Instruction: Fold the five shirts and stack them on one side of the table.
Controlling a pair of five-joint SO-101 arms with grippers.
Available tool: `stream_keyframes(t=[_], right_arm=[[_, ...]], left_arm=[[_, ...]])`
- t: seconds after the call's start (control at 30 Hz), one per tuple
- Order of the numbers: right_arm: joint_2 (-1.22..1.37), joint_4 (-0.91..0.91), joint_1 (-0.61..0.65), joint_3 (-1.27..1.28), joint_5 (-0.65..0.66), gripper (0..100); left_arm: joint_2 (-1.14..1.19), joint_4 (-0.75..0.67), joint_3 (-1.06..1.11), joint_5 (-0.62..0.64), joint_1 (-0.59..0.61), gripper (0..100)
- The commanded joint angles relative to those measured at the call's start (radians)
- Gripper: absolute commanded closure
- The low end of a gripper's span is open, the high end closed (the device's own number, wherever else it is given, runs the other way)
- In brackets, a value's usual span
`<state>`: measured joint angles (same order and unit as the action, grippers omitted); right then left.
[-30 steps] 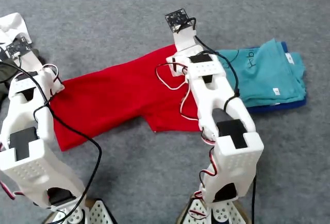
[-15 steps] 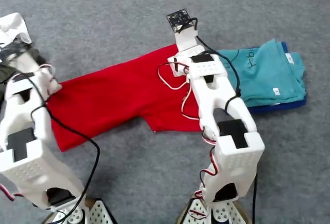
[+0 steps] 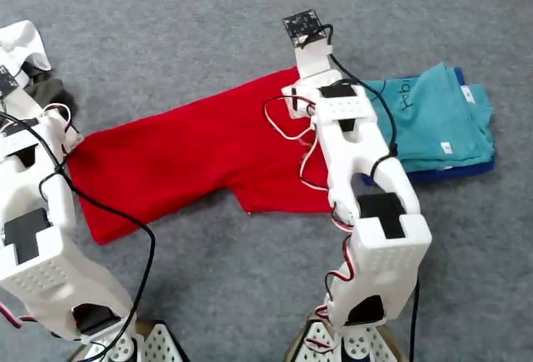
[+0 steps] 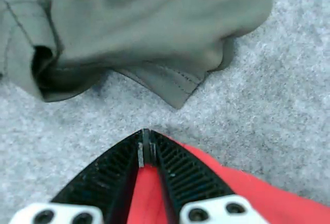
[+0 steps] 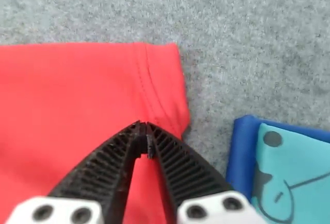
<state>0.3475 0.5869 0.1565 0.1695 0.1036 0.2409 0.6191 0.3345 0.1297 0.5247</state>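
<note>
Red shirt spread flat; left end effector, right end effector pinching edges.

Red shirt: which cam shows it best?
High view: the red shirt lies spread out, with nearly its whole outline visible. The left wrist view gives one corner of it, pinched in the left end effector. The right wrist view gives a hemmed edge, pinched in the right end effector.

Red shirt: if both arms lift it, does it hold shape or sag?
Probably floppy: the red shirt lies limp, so its middle should sag between the left gripper and right gripper. Likely light: thin cloth fits between shut fingers. The fuzzy table may drag it.
</note>
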Motion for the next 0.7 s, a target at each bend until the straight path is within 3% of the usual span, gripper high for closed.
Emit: stream_keyframes(t=[0.0, 0.43, 0.67], right_arm=[[-0.013, -0.025, -0.039, -0.058, 0.005, 99.5], [-0.13, 0.038, -0.047, -0.056, 0.017, 99.1], [-0.386, 0.373, -0.012, -0.096, 0.33, 79.3]], left_arm=[[-0.027, -0.009, -0.038, -0.003, -0.017, 98], [-0.03, -0.014, -0.029, -0.006, -0.068, 98], [-0.03, -0.012, -0.029, -0.009, -0.071, 98]])
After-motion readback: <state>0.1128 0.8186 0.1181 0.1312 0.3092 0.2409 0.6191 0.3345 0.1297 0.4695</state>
